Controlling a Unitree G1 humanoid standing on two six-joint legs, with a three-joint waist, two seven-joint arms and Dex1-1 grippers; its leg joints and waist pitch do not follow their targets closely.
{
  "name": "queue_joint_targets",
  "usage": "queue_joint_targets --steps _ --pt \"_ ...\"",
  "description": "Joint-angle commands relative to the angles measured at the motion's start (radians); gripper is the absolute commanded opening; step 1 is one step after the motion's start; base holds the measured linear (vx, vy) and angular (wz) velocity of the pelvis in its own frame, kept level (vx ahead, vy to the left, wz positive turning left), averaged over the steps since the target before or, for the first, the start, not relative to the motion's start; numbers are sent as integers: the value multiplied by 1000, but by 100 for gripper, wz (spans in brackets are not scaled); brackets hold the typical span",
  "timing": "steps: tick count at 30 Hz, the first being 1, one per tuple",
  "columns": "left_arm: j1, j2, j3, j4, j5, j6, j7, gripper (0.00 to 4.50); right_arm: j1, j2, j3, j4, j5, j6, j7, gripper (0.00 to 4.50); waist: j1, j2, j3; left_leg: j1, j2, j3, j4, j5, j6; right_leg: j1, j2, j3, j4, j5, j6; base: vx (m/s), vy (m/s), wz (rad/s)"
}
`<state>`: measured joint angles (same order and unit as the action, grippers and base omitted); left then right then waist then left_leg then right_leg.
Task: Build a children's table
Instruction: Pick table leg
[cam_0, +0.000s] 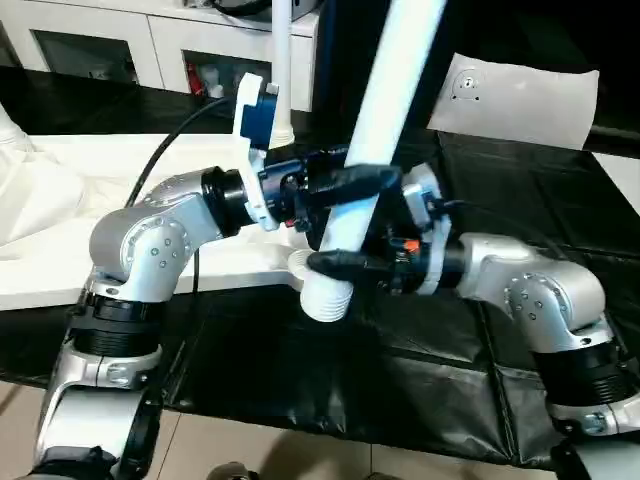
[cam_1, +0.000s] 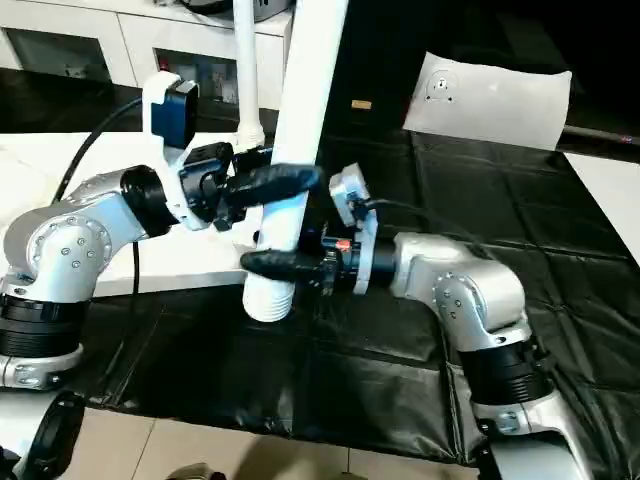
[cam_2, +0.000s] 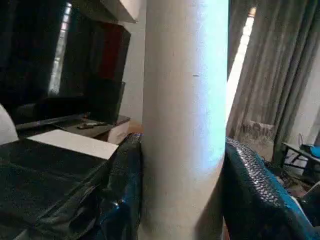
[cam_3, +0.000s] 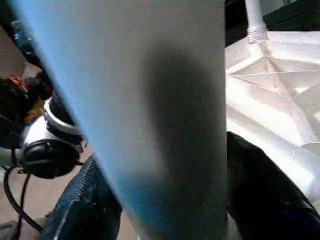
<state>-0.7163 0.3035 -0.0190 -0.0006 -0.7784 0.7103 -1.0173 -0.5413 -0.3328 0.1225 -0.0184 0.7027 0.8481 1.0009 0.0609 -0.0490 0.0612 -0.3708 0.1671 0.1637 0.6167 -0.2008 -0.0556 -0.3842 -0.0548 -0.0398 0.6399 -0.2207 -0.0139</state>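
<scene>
A long white table leg stands nearly upright, leaning slightly right. Its ribbed lower end hangs in the air by the near corner of the upturned white tabletop. My left gripper is shut on the leg from the left, with black fingers on both sides of it. Just below, my right gripper comes in from the right and is shut on the same leg, its fingers against the sides. A second leg stands upright in a far corner socket. The ribbed underside of the tabletop lies behind the held leg.
The tabletop lies on a black sheet spread over a work table. A white pillow-like block rests at the back right. White cabinets line the back left. Bare floor runs along the sheet's near edge.
</scene>
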Motion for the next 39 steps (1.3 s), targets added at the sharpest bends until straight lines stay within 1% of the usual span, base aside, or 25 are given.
queue_joint_targets --steps 1,4,5,7,8,10,11,12,13,14,16,17,25,26,27,28,30,34,35,36,37,38,39 --pt "-29 -3 -12 -34 0 -13 -12 183 6 -11 -24 1 11 13 -7 307 2 4 -66 13 57 -10 -72 -64 1 53 -84 49 -70 -56 -242 0 0 0" --pt "-30 -5 -11 -30 5 -18 -11 183 12 -13 -25 -16 30 29 5 307 3 5 -66 12 56 -10 -72 -74 -4 53 -84 50 -73 -82 -231 0 0 0" --pt "-30 -6 -11 -27 8 -22 -12 183 15 -14 -23 -24 31 29 8 307 2 3 -65 12 57 -10 -72 -75 -5 53 -83 50 -73 -87 -227 0 0 0" --pt "-31 -6 -13 -27 6 -22 -18 183 16 -15 -21 -26 29 29 8 307 3 5 -66 12 57 -11 -73 -72 -6 52 -83 49 -72 -83 -225 0 0 0" --pt "-31 -6 -14 -27 6 -22 -19 183 16 -15 -20 -26 28 27 7 280 2 4 -67 12 57 -11 -72 -68 -6 53 -83 49 -71 -73 -226 0 0 0" --pt "-30 -5 -15 -27 7 -22 -22 183 16 -14 -20 -22 22 15 6 273 2 3 -66 12 57 -11 -73 -69 -6 52 -83 49 -72 -77 -227 0 0 0" --pt "-30 -2 -17 -27 10 -22 -26 183 17 -14 -19 -21 16 4 7 268 2 5 -66 11 57 -10 -72 -72 -7 51 -83 50 -72 -79 -226 0 0 0" --pt "-29 -1 -17 -27 11 -22 -27 183 17 -15 -19 -21 15 2 7 254 2 4 -66 11 57 -11 -72 -71 -8 52 -83 50 -72 -79 -225 0 0 0" --pt "-29 -1 -17 -27 11 -22 -27 183 17 -15 -19 -21 15 2 7 254 2 4 -66 11 56 -11 -72 -70 -7 53 -84 49 -72 -79 -226 0 0 0" --pt "-29 2 -20 -28 12 -21 -30 183 17 -18 -18 -22 13 -5 13 236 2 4 -67 11 57 -11 -72 -67 -6 52 -83 49 -71 -71 -227 0 0 0" --pt "-28 5 -22 -28 13 -21 -33 183 17 -20 -17 -23 9 -10 17 234 2 4 -66 11 57 -11 -73 -70 -6 52 -83 49 -71 -73 -225 0 0 0" --pt "-26 8 -25 -29 14 -20 -37 183 17 -26 -11 -26 -1 -23 23 225 2 5 -66 11 57 -11 -73 -72 -7 52 -83 49 -71 -76 -225 0 0 0" --pt "-25 9 -25 -29 18 -22 -38 183 20 -36 6 -32 -18 -43 38 213 2 3 -66 12 57 -11 -73 -77 -6 52 -82 49 -73 -85 -224 0 0 0" --pt "-26 8 -25 -30 17 -21 -36 183 21 -36 8 -33 -19 -44 39 212 3 7 -65 11 56 -11 -73 -76 -5 51 -83 50 -72 -83 -225 0 0 0" --pt "-27 8 -24 -30 17 -20 -36 183 22 -35 8 -34 -20 -45 39 211 3 7 -65 11 56 -11 -73 -76 -5 51 -83 50 -72 -83 -225 0 0 0" --pt "-28 8 -24 -30 18 -19 -36 183 23 -36 11 -34 -22 -49 41 210 1 5 -65 11 57 -11 -73 -79 -4 51 -82 49 -73 -85 -225 0 0 0" --pt "-28 8 -24 -31 18 -18 -37 183 25 -36 14 -36 -25 -57 42 209 2 5 -66 11 57 -11 -73 -80 -4 52 -83 50 -73 -86 -226 0 0 0" --pt "-30 10 -26 -30 17 -16 -37 183 27 -38 18 -38 -32 -65 48 209 1 6 -65 12 57 -11 -74 -87 -6 51 -82 49 -74 -92 -226 0 0 0" --pt "-30 11 -26 -31 16 -14 -38 183 27 -38 15 -37 -30 -61 49 265 1 6 -65 11 57 -12 -74 -86 -6 52 -82 49 -73 -91 -226 0 0 0" --pt "-29 12 -26 -33 15 -13 -39 183 27 -39 13 -38 -27 -59 50 279 1 6 -65 11 57 -12 -74 -86 -6 51 -82 49 -74 -91 -225 0 0 0" --pt "-29 13 -26 -33 15 -13 -39 183 27 -41 11 -39 -25 -57 52 279 1 6 -65 12 57 -12 -74 -84 -4 51 -83 49 -74 -89 -227 0 0 0" --pt "-29 13 -27 -33 15 -12 -40 182 26 -45 10 -42 -24 -60 56 298 2 7 -65 11 57 -11 -74 -87 -4 51 -83 50 -74 -91 -227 0 0 0" --pt "-29 13 -27 -33 15 -12 -40 182 26 -45 10 -42 -24 -60 56 298 1 6 -65 12 57 -12 -74 -89 -4 51 -82 50 -74 -92 -227 0 0 0"
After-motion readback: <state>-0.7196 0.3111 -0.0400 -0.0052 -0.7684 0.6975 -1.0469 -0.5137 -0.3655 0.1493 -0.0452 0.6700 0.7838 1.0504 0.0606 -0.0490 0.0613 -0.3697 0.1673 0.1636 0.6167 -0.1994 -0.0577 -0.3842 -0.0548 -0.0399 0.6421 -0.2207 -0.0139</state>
